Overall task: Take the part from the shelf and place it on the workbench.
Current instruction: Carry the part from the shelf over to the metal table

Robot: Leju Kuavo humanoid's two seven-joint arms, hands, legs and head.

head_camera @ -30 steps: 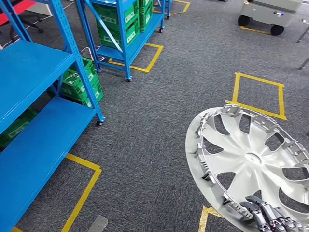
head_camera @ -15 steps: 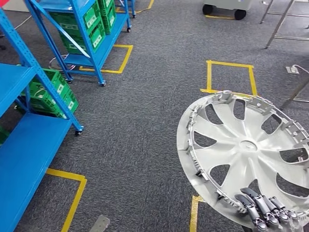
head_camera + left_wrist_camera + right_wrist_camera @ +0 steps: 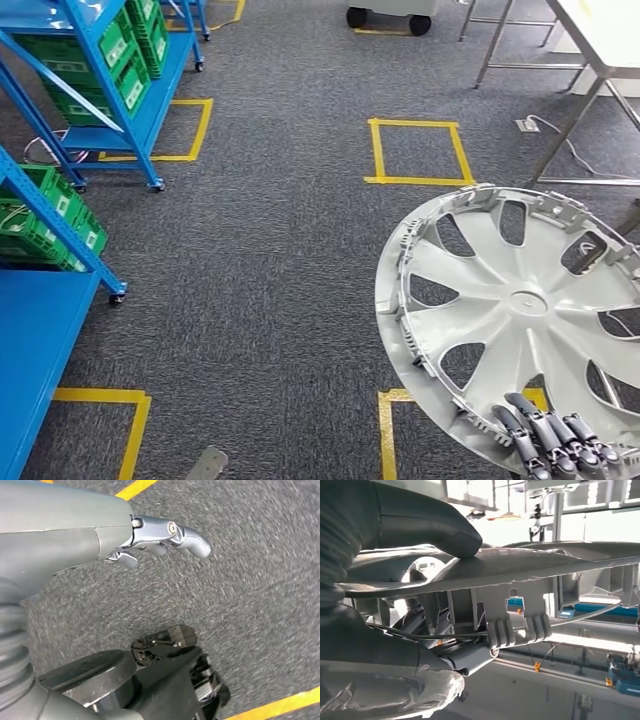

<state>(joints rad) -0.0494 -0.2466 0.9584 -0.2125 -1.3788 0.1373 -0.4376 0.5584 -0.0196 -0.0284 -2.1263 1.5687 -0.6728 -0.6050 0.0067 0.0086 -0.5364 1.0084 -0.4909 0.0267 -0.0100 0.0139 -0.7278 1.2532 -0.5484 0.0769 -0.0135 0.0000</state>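
The part is a silver-white wheel cover [image 3: 521,300] with spoke openings, held roughly flat above the carpet at the lower right of the head view. My right hand [image 3: 555,445] grips its near rim, dark fingers lying over the edge. In the right wrist view the thumb [image 3: 433,525] presses on one face of the cover [image 3: 531,565] and the clips of its rim show below. The white-topped workbench [image 3: 604,30] on metal legs stands at the far right. My left hand [image 3: 113,535] hangs over the carpet with its fingers apart, holding nothing.
A blue shelf [image 3: 38,330] fills the lower left, with green crates [image 3: 45,220] behind it. A second blue rack [image 3: 128,60] with crates stands further back. Yellow tape squares [image 3: 415,150] mark the grey carpet. A wheeled cart [image 3: 385,12] sits at the far edge.
The whole view has swung right: the shelves slid to the left edge and the workbench came into view at the top right. The wheel cover stays in my right hand.
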